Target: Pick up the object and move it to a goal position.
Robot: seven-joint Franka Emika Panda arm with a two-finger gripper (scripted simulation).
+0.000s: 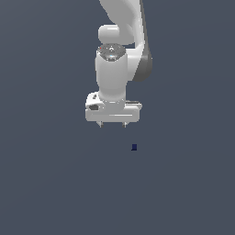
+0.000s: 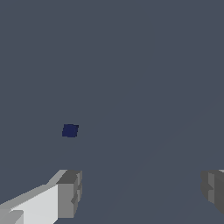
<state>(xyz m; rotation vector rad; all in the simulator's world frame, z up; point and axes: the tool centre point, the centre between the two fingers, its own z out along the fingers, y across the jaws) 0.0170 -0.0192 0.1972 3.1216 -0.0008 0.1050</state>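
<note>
Hand [image 1: 112, 125] released, fingers spread, nothing btwn them. Cube [image 1: 134, 147] sits on the surface [image 1: 46, 183], no edge or corner in view; it lies near the hand, off toward the exterior view's right and below the fingertips. Est. next move: shift hand over cube, then descend.

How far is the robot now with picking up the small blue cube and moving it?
Nothing looks done yet. The cube lies on the grey floor, apart from the gripper, which hangs above it and off to the exterior view's left. Its jaws stand wide open and hold nothing; the wrist view shows the cube outside the gap between them. Left to do: line up over the cube, descend, close, lift and carry it. No goal mark is visible.
</note>
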